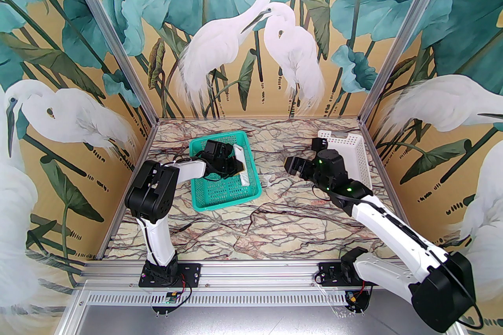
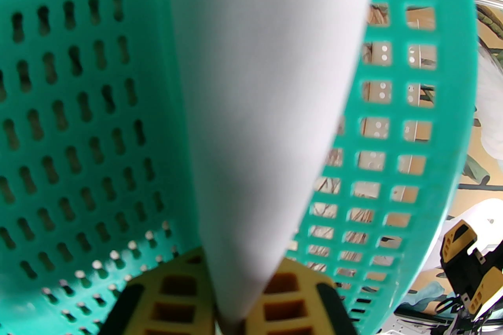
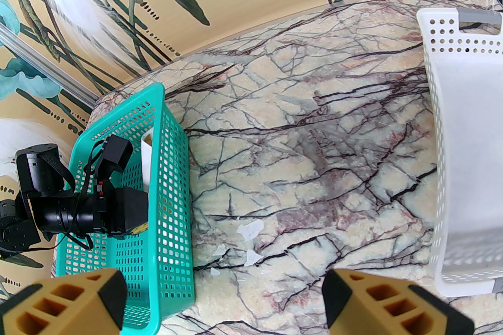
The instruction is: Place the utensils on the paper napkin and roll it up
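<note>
Baskets, two: one teal basket (image 3: 175,188), one white basket (image 3: 436,129). Paper napkin (image 2: 267,90): one. Torn white scraps (image 3: 251,228) on the bench (image 1: 275,231): four. Arms, two: left arm (image 1: 157,231), right arm (image 1: 393,223).

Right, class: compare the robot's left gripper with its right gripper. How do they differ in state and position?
The left gripper is shut on a white paper napkin; the right gripper is open and holds nothing. The left gripper sits inside the teal basket, while the right gripper hangs over the marble table beside that basket. Both have yellow fingers trimmed in black.
</note>
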Available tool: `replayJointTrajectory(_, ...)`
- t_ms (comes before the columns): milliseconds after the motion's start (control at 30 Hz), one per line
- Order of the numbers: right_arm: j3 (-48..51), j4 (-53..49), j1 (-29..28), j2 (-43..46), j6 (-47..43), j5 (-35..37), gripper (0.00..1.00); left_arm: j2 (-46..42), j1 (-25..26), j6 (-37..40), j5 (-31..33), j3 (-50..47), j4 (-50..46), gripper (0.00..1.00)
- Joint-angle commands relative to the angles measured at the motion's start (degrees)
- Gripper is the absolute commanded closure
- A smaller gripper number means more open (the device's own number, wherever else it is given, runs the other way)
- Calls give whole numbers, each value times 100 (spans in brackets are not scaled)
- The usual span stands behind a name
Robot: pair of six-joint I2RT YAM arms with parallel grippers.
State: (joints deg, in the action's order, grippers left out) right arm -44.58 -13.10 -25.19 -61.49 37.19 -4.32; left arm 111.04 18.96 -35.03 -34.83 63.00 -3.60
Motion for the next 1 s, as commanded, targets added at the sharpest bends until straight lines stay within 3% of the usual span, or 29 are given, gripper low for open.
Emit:
replayJointTrajectory(0,109,36,32,69,-113,-65,11,186,126,-101,1,136,59,100)
replayJointTrajectory(400,141,139,53,-90,-20,-150,11,204,685,-61,-195,111,-19,100)
replayJointTrajectory(833,195,166,51,-89,23,-137,11,426,682,-514,-248,83,-6,100)
replayJointTrajectory(967,199,170,60,-107,0,-146,11,462,697,-527,-278,107,-6,92)
